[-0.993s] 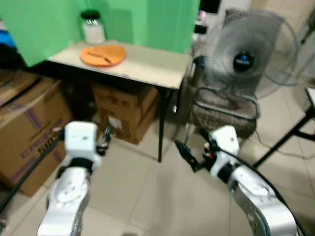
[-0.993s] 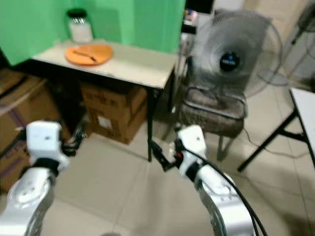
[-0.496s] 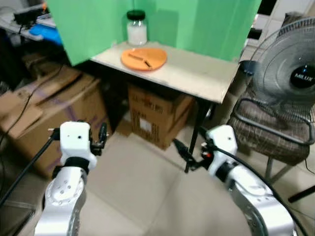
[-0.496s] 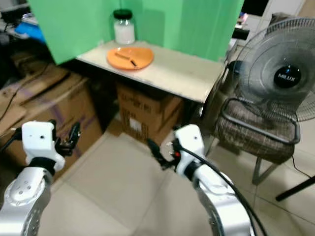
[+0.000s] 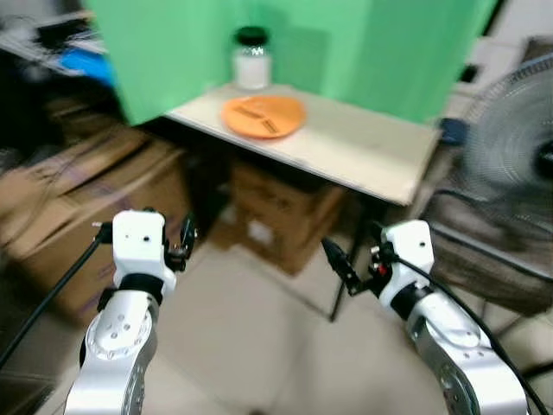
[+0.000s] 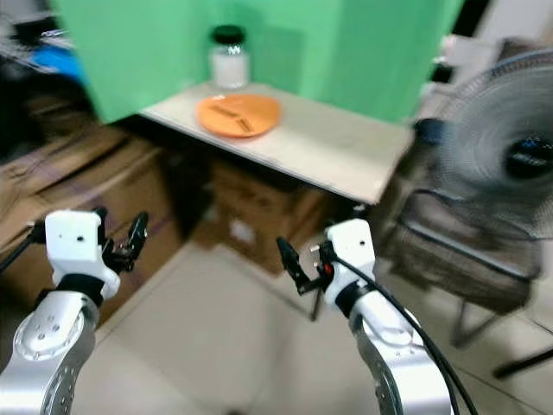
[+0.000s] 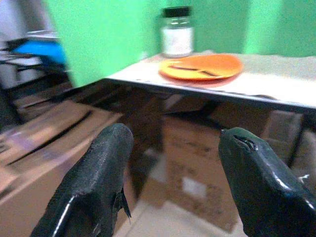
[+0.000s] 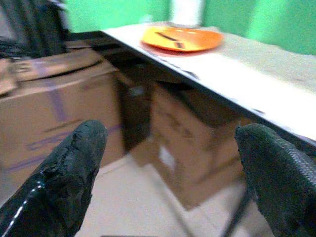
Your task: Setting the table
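Round orange plate (image 5: pixel 263 115) unmoved, grippers (image 7: pixel 173 163) (image 8: pixel 168 168) still spread

The plate (image 5: pixel 263 115) was orange, the screen (image 5: pixel 216 43) upper centre green, the jar (image 5: pixel 252 59) black-lidded, seemingly white inside; boxes (image 5: pixel 82 216) at left brown.

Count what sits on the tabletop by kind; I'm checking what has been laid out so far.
Orange plate: 1
Jar with black lid: 1
Small dark item lying on the plate, too blurred to identify: 1
Total: 3
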Available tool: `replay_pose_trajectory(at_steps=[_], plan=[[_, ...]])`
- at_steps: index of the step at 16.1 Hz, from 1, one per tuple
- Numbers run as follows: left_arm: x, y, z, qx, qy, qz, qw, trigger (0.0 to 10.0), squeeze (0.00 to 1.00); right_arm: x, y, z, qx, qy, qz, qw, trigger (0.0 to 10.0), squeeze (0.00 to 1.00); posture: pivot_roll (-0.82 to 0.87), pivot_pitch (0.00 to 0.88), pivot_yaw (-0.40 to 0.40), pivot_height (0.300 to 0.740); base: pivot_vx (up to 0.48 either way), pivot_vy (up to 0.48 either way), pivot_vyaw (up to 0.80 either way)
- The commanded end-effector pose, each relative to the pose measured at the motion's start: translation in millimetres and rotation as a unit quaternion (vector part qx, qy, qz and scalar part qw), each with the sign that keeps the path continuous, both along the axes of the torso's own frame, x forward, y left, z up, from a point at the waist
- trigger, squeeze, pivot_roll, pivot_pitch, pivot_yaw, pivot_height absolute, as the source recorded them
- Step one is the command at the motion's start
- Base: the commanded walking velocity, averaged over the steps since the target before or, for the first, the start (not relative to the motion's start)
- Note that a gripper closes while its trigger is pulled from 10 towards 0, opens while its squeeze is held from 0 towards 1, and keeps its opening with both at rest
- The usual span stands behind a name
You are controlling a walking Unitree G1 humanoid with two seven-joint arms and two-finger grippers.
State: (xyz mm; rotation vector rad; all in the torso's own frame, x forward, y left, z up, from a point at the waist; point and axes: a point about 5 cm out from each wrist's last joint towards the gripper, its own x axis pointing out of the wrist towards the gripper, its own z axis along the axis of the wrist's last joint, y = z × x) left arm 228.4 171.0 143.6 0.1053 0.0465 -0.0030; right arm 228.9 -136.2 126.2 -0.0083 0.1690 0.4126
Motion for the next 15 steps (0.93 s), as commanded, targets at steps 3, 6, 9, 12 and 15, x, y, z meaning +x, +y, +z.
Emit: replay_pose_trajectory(at_steps=[3,6,9,12,15], plan=[[2.4,-6.3,3.1,-0.006,-0.005,-0.013,1.000,10.0,0.00,-3.2,-9.5,2.2,-0.006,-0.005,-0.007,1.000,10.0,1.00,-0.01,0.050,0.009,0.740,0.344,0.000,0.00],[2.6,-10.1,3.0,-0.010,-0.003,-0.024,1.000,10.0,0.00,-5.6,-12.0,4.8,-0.004,-0.008,-0.024,1.000,10.0,1.00,-0.02,0.046,0.013,0.740,0.345,0.000,0.00],[6.7,-11.7,3.0,-0.009,-0.010,-0.024,1.000,10.0,0.00,-0.6,-7.5,5.8,0.001,-0.015,-0.016,1.000,10.0,1.00,-0.03,0.009,0.000,0.740,0.346,0.000,0.00],[11.0,-15.1,3.1,-0.008,-0.012,-0.031,0.999,10.0,0.00,3.8,-8.4,5.3,-0.005,-0.015,-0.018,1.000,10.0,1.00,-0.02,0.013,-0.003,0.740,0.334,0.000,0.00],[8.2,-15.5,0.9,-0.003,-0.009,-0.039,0.999,10.0,0.00,5.8,-6.6,4.1,-0.006,-0.016,-0.018,1.000,10.0,1.00,-0.02,0.000,-0.010,0.740,0.330,0.000,0.00]])
